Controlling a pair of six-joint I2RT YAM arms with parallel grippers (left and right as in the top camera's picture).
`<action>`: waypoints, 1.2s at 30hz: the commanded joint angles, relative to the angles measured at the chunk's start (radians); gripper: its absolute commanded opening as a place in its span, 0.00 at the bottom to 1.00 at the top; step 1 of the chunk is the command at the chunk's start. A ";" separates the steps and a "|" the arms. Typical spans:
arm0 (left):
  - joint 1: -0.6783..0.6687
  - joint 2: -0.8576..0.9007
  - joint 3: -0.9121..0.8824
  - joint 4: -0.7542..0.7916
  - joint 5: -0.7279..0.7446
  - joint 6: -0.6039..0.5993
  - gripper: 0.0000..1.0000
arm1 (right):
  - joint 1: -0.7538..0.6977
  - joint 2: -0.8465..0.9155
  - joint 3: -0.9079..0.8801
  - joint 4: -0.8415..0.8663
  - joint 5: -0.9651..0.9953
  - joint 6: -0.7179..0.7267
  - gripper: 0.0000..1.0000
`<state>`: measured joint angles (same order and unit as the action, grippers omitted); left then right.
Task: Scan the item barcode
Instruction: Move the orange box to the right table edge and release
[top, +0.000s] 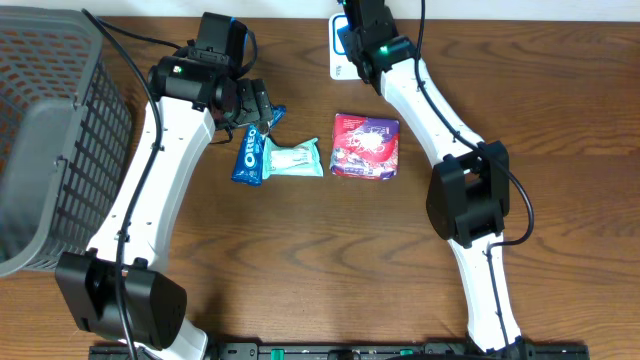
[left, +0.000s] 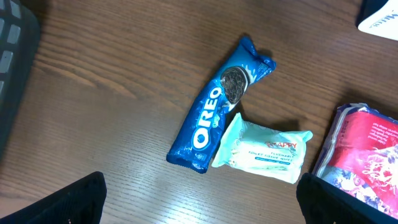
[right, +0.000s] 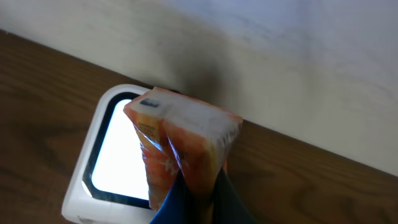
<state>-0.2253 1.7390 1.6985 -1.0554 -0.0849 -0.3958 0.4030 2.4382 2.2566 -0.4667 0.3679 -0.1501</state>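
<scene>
Jutting from right hand (right: 194, 199): orange packet (right: 183, 140).

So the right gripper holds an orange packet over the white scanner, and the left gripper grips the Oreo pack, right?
Not quite: the left wrist view shows the Oreo pack lying free on the table, the left gripper open above it. The rest is correct.

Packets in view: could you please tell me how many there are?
4: Oreo pack touching green pack, red pack nearby, orange pack in right gripper; basket may hide more.
</scene>
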 joint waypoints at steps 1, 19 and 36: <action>0.001 0.006 0.005 -0.006 -0.009 0.002 0.98 | -0.018 0.000 0.080 -0.046 0.071 0.015 0.01; 0.001 0.006 0.005 -0.006 -0.009 0.002 0.98 | -0.477 0.001 0.134 -0.530 0.478 0.048 0.01; 0.001 0.006 0.005 -0.006 -0.009 0.002 0.98 | -0.785 0.002 0.118 -0.672 -0.393 0.083 0.99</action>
<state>-0.2253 1.7390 1.6985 -1.0554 -0.0849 -0.3958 -0.3862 2.4397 2.3760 -1.1294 0.2848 -0.0929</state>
